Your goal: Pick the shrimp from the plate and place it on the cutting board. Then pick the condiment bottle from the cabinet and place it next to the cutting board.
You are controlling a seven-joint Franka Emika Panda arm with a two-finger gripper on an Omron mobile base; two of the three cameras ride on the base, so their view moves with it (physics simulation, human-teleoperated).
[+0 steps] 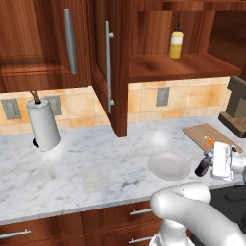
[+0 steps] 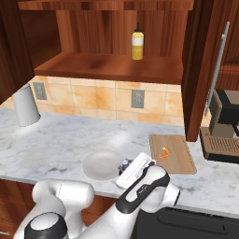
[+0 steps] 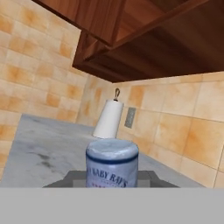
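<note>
Condiment bottle [image 3: 112,162] clamped in the hand [image 1: 207,165], cap toward the camera, just beside the plate [image 1: 168,166].

kitchen | marble counter [image 1: 86,163] | wood cabinet [image 1: 158,43] | tile backsplash [image 2: 93,100] | paper towel roll [image 1: 43,125]

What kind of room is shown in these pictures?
Most likely a home kitchen, rendered in simulation. A marble counter runs under dark wooden wall cabinets, with a tiled backsplash behind. A paper towel roll and a cutting board with a shrimp sit on the counter.
</note>
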